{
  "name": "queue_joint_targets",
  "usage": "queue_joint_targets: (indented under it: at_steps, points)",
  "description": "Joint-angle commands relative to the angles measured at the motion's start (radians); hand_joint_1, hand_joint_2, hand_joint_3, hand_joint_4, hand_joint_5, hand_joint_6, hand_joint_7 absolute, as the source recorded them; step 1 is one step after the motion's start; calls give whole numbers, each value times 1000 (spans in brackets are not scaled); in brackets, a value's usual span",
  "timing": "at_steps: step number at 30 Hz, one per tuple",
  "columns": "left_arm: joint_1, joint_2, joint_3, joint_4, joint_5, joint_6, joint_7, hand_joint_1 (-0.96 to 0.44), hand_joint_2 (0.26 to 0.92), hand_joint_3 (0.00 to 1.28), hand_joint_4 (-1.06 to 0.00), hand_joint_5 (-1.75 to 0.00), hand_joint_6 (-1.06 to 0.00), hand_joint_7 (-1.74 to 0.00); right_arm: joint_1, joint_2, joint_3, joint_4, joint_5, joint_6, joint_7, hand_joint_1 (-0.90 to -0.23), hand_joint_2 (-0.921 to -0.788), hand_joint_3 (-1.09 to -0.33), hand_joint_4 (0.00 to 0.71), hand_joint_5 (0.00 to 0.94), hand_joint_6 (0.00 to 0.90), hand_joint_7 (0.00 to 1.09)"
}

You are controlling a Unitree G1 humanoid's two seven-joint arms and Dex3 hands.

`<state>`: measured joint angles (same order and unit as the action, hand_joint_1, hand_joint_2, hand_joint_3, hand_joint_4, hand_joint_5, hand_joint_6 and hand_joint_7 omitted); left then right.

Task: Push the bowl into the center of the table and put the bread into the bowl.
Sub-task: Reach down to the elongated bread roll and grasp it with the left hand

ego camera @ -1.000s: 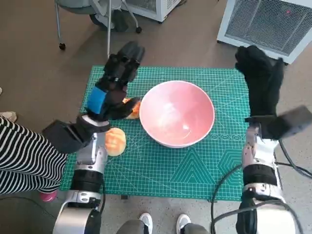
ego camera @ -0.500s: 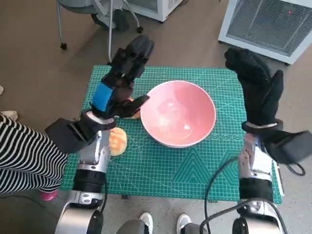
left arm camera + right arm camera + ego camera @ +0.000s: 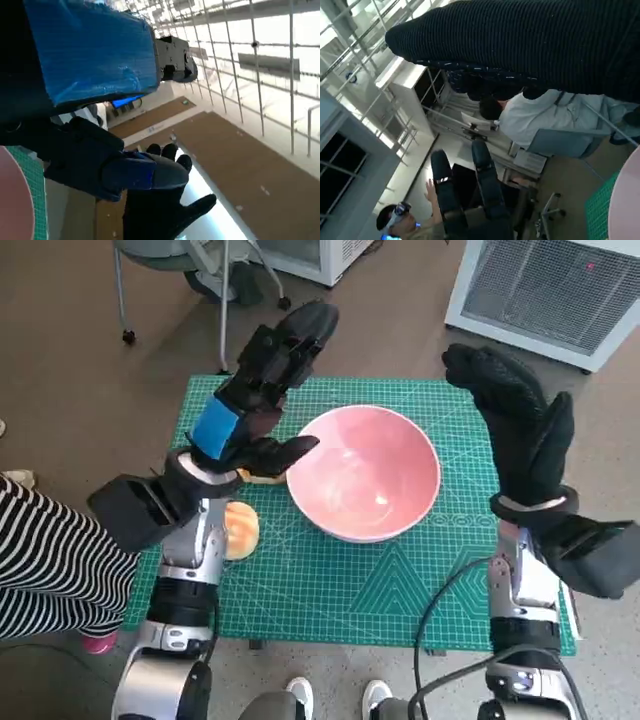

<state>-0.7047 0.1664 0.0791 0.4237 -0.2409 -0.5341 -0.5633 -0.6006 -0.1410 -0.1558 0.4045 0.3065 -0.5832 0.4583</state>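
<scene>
The pink bowl (image 3: 364,472) stands near the middle of the green cutting mat (image 3: 400,590). A round bread roll (image 3: 239,530) lies on the mat to the bowl's left, partly behind my left forearm. A second orange piece of bread (image 3: 262,478) peeks out under my left hand (image 3: 262,390), which is raised above the mat left of the bowl, fingers spread, holding nothing. My right hand (image 3: 517,425) is raised to the right of the bowl, fingers apart and empty. In the left wrist view the bowl's rim (image 3: 12,200) shows and the gloved right hand (image 3: 162,212) appears beyond.
A person in a striped sleeve (image 3: 45,570) sits at the left edge. Shoes (image 3: 330,698) show at the table's front. A white unit (image 3: 545,290) stands at the back right and a chair base (image 3: 210,280) at the back left. Seated people (image 3: 530,117) show in the right wrist view.
Both hands have risen and swung inward toward the bowl, the left lifting up off the orange bread. The bowl and the round roll stay put.
</scene>
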Motion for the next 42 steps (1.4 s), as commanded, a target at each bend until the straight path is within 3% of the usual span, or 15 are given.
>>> queue_joint_targets:
  at_steps: [1,3,4,7,9,14,25,42]
  points:
    - [-24,201,-23,-55,268,48,66,-609,798,290,-111,-16,1,-462,26,-9,-1,9,-13,18,-8,-737,-921,-635,196,23,191,257]
    - [-45,322,-55,-118,419,215,50,-486,753,190,-127,-16,-15,-451,27,-10,-3,9,-11,20,-10,-736,-921,-634,197,22,191,259]
    - [-51,350,-63,-135,453,261,44,-369,726,105,-139,-10,-70,-375,27,-11,-3,9,-11,21,-11,-736,-921,-632,197,22,190,260]
    - [-82,408,-92,-148,532,393,9,-240,704,45,-145,-5,-155,-247,30,-11,-3,7,-16,19,-17,-736,-921,-631,198,21,190,262]
    - [-104,428,-101,-120,546,435,-4,-137,696,19,-145,-2,-226,-136,30,-11,-3,8,-19,18,-22,-736,-921,-631,199,20,189,263]
    - [-146,452,-116,-12,527,425,-30,-26,700,7,-144,-2,-289,-55,31,-9,0,8,-26,15,-36,-733,-921,-630,201,18,188,267]
    - [-221,477,-254,147,664,449,5,-2,716,8,-154,-2,-317,-24,32,-8,1,9,-26,14,-51,-724,-921,-631,203,14,185,273]
    - [-417,364,-453,597,833,407,114,-196,722,4,-149,-2,-311,-2,51,-10,-2,-27,-15,35,-51,-738,-921,-630,206,9,181,282]
